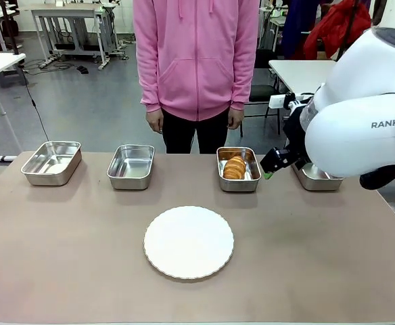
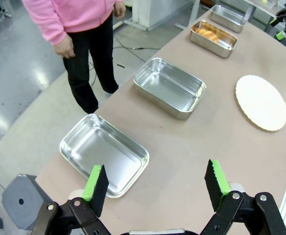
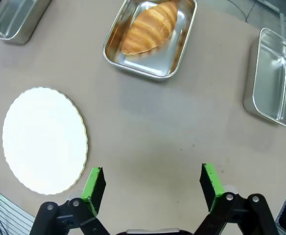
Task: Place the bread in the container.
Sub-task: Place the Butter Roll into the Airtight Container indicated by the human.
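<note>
The golden-brown bread [image 1: 235, 167] [image 3: 149, 25] lies inside the container [image 1: 238, 183] [image 3: 148, 71], a shiny steel pan third from the left in the back row; it also appears far off as the bread [image 2: 209, 35]. My right gripper [image 3: 153, 182] [image 1: 273, 164] hangs open and empty over bare table, just right of that pan. Over the near left part of the table my left gripper [image 2: 155, 183] is open too, holding nothing, with the leftmost pan [image 2: 104, 154] right beside its left finger.
A round white plate [image 1: 189, 242] [image 3: 44, 139] [image 2: 260, 102] sits mid-table. Three empty lookalike pans stand in the row: far left [image 1: 51, 162], second [image 1: 131, 166] [image 2: 170, 87], far right [image 1: 316, 178] [image 3: 273, 81]. A person in a pink hoodie [image 1: 196, 54] stands at the far edge.
</note>
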You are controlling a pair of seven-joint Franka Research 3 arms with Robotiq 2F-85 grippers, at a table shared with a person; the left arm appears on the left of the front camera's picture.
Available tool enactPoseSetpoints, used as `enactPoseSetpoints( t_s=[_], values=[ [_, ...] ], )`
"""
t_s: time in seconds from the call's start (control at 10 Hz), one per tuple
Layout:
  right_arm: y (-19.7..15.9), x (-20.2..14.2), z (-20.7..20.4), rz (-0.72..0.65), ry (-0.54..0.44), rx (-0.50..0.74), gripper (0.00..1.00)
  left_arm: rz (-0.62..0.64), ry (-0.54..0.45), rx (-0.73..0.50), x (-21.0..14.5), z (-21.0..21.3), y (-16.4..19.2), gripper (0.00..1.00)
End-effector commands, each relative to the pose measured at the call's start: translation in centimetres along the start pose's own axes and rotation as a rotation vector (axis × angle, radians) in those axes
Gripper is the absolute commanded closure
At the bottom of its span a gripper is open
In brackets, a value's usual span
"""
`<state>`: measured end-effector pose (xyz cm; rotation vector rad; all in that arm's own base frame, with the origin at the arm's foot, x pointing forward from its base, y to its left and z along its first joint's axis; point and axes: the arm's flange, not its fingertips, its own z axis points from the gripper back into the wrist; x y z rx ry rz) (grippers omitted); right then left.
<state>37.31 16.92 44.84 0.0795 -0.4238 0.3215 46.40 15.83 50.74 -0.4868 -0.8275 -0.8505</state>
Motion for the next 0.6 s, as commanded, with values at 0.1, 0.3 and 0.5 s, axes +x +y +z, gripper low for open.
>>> enactPoseSetpoints(
  t_s=[0.1, 0.3, 0.5],
  values=[
    [0.12, -0.07, 0.19, -0.004, -0.005, -0.001, 0.0, -0.003, -0.001, 0.001, 0.05, 0.03, -0.11, 0.0],
    [0.12, -0.07, 0.19, -0.004, -0.005, -0.001, 0.0, -0.003, -0.001, 0.001, 0.05, 0.03, -0.11, 0.0],
    [0.12, -0.07, 0.19, -0.004, -0.005, -0.001, 0.0, -0.003, -0.001, 0.001, 0.05, 0.03, -0.11, 0.0]
  ],
)
